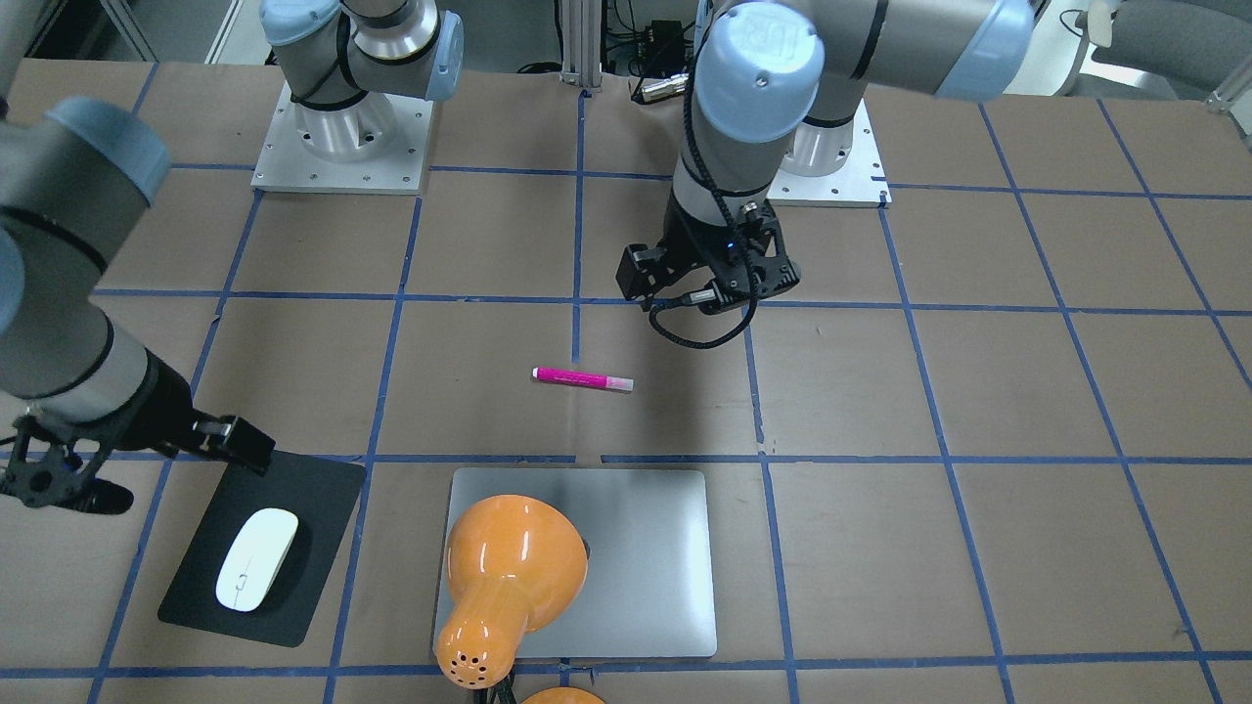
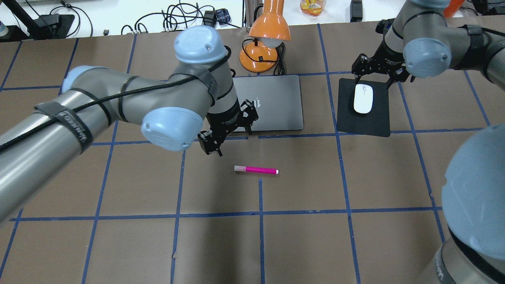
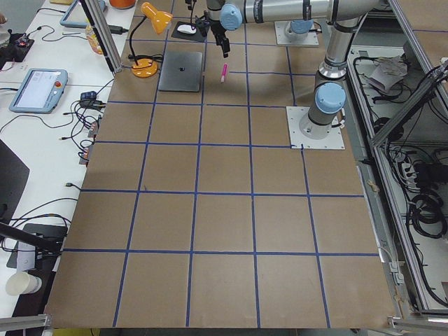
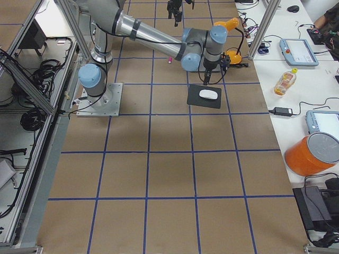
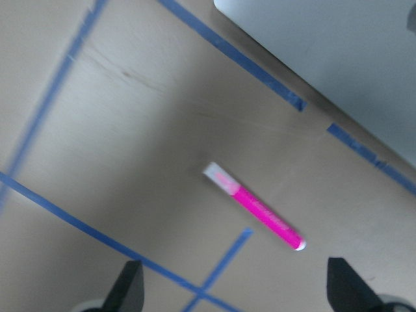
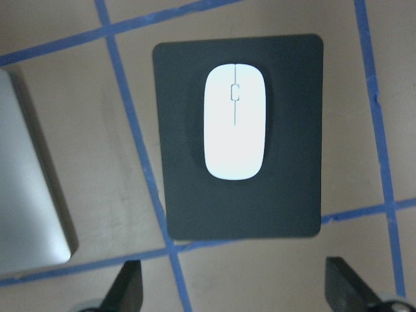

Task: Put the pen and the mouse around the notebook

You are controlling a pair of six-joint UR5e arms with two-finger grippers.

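The magenta pen (image 2: pixel 256 170) lies flat on the brown table, a little nearer to me than the silver-grey notebook (image 2: pixel 276 110). My left gripper (image 2: pixel 229 132) hovers above the pen, open and empty. In the left wrist view the pen (image 5: pixel 257 208) lies diagonally above the spread fingertips (image 5: pixel 127 289). The white mouse (image 2: pixel 363 98) rests on a black mat (image 2: pixel 365 122) to the right of the notebook. My right gripper (image 2: pixel 376 73) hangs open over the mat's near part. In the right wrist view the mouse (image 6: pixel 234 130) sits ahead of the gripper (image 6: pixel 235 292).
An orange desk lamp (image 2: pixel 262 47) stands behind the notebook, its shade (image 1: pixel 509 557) leaning over the lid. Blue tape lines (image 2: pixel 260 213) grid the table. Cables and a bottle (image 2: pixel 311 7) lie along the far edge.
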